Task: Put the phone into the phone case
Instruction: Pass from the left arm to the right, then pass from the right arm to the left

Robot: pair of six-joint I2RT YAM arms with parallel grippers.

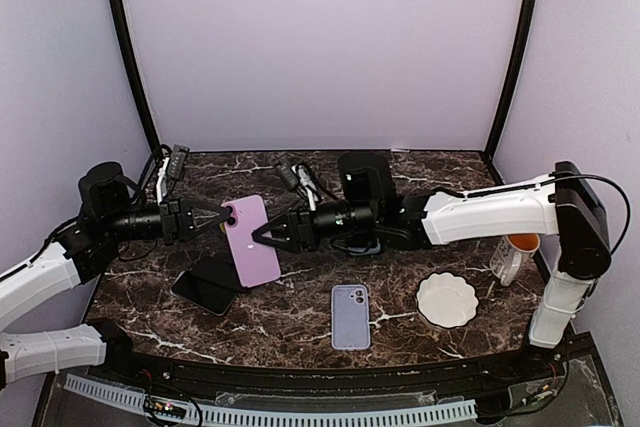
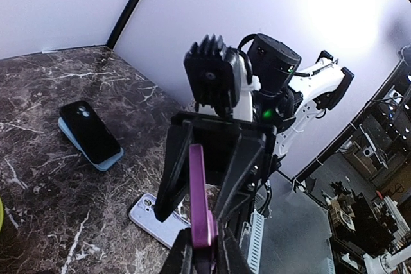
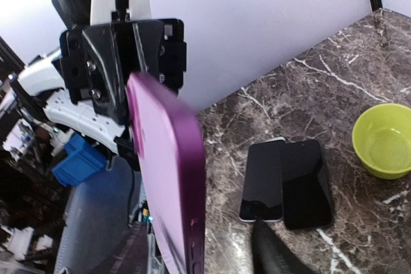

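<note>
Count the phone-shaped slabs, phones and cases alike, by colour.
Purple plastic phone-shaped slab: 1
Lavender phone-shaped slab: 1
Black glossy phone-shaped slabs: 3
Light-blue phone-shaped slab: 1
Total: 6

No legible text, labels or numbers anywhere

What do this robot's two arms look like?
Both the left arm and right arm have white shells joined by chunky black cylindrical motors. Jaws are black, slim and tapered. A thin black cable runs along the right arm, whose wrist shows a green light.
</note>
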